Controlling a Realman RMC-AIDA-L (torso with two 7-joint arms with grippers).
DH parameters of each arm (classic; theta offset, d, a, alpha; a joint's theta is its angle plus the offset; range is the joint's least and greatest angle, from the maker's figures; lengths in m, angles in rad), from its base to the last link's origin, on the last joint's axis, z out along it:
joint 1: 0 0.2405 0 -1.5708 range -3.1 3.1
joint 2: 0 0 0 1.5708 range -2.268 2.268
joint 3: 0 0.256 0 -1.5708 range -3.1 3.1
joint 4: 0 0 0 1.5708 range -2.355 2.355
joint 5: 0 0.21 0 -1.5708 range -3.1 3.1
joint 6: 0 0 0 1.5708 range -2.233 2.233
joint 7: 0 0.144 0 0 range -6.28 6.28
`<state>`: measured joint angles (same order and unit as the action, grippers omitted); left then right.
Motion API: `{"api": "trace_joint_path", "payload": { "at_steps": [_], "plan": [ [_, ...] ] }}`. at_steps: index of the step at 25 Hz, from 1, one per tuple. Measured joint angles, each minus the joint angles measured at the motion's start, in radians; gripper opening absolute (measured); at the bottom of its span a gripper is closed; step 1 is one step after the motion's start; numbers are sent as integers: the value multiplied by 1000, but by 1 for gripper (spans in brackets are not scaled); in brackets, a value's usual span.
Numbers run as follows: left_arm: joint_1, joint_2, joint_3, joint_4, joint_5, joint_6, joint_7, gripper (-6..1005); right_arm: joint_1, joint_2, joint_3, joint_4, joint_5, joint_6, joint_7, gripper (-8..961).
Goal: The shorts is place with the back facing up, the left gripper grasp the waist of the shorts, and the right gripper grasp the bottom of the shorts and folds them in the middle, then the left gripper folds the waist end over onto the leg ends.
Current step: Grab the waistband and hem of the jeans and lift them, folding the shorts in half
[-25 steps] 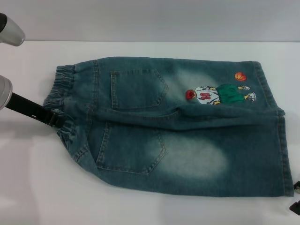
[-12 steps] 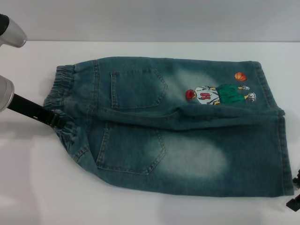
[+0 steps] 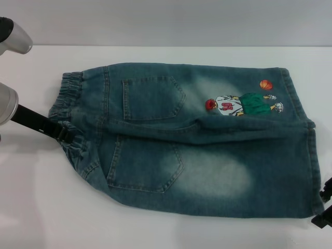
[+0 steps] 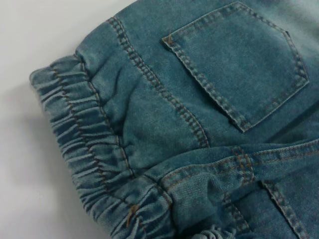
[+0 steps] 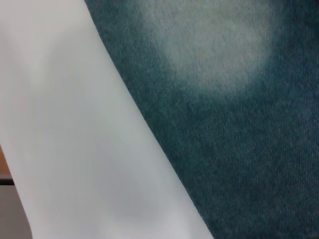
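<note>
1. Nearest the robot, the right gripper [image 3: 322, 205] shows only as black prongs cut off at the frame edge, just beside the near corner of the leg ends [image 3: 311, 166]. It is part open, but I cannot tell whether it touches the denim; its wrist view shows only faded cloth and white table [image 5: 75, 149].
2. The left gripper [image 3: 63, 132] comes in low from the robot's left and its black tips meet the waist [image 3: 70, 111] at the puckered middle. The tips are buried in the gathers, closed on the cloth.
3. The shorts [image 3: 207, 171] lie back up, with both patch pockets showing. Their long axis runs across the robot, waist to its left and leg ends to its right, so each arm is nearest its own end.
4. Farthest off, the printed leg lies flat. A ridge of cloth between the legs hides the seam beneath.
</note>
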<state>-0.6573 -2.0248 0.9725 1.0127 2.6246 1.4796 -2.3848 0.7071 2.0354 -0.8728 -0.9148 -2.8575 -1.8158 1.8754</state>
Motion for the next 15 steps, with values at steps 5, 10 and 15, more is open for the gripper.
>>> {"api": "trace_joint_path", "payload": {
  "at_steps": [5,10,15],
  "plan": [
    [0,0,0,0,0,-3,3,57,2,6,0,-1,1,0,-4,655],
    [-1,0,0,-6,0,-6,4,57,5,19,1,-22,5,-5,-14,655],
    [-4,0,0,-8,0,-8,5,57,8,23,0,-33,11,-8,-22,654]
  ]
}}
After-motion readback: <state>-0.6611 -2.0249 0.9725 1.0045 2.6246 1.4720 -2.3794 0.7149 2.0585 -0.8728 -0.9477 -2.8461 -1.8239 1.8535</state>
